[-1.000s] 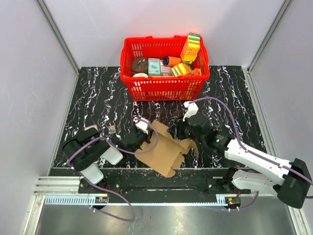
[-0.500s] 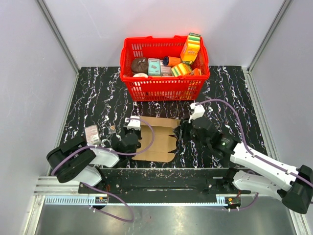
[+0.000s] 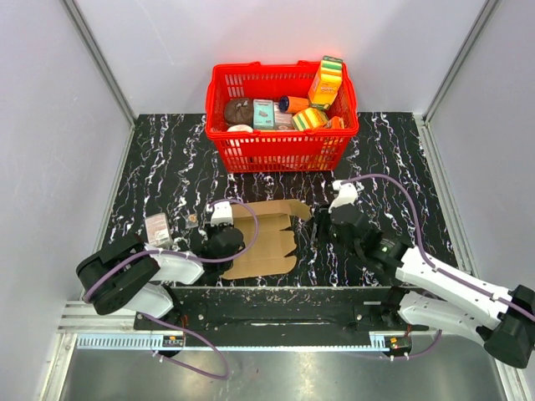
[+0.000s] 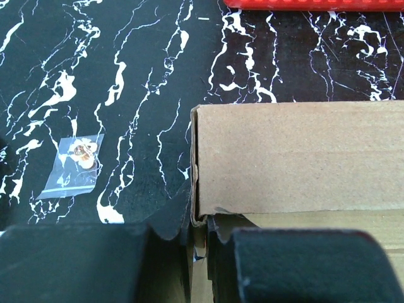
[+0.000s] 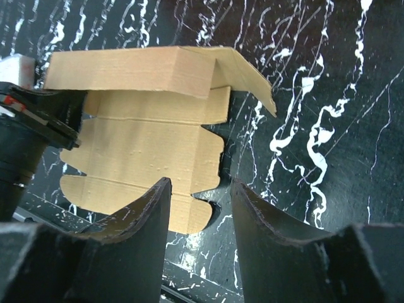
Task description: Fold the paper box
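Early: paper box [image 3: 266, 242] lies mostly flat on table [image 3: 167, 159], only the far panel folded over; left pincer [image 4: 201, 230] clamps its left edge, right pincer [image 5: 201, 186] gapes empty alongside; remaining flaps unfolded.

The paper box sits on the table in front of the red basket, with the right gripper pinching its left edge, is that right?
Not quite: the left gripper pinches that edge of the paper box, and the left wrist view shows its jaws shut on the cardboard. The right gripper stands open. The box does sit in front of the red basket.
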Controlling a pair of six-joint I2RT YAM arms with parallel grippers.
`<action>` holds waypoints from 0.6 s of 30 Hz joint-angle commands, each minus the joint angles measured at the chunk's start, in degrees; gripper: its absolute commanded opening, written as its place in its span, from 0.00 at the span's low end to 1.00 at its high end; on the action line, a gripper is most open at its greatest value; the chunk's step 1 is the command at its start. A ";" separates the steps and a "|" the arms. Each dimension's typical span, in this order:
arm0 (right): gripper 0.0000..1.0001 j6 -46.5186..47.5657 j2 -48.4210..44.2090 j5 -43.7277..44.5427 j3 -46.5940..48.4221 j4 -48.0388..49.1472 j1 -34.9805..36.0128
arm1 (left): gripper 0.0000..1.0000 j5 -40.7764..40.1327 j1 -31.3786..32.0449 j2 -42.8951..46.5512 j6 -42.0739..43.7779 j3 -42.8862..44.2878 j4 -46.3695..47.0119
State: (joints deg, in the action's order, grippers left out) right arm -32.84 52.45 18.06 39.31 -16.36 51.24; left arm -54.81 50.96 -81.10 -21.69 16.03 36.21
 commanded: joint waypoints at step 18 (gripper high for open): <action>0.22 -6.10 13.46 1.71 -3.02 7.48 -0.09 | 0.00 3.48 2.65 -0.99 -8.28 -4.87 6.41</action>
State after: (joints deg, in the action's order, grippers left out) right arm -37.43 60.93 18.17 34.92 -12.86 51.24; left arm -53.80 52.62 -81.54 -28.27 12.95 39.75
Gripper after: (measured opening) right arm 0.311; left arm 0.111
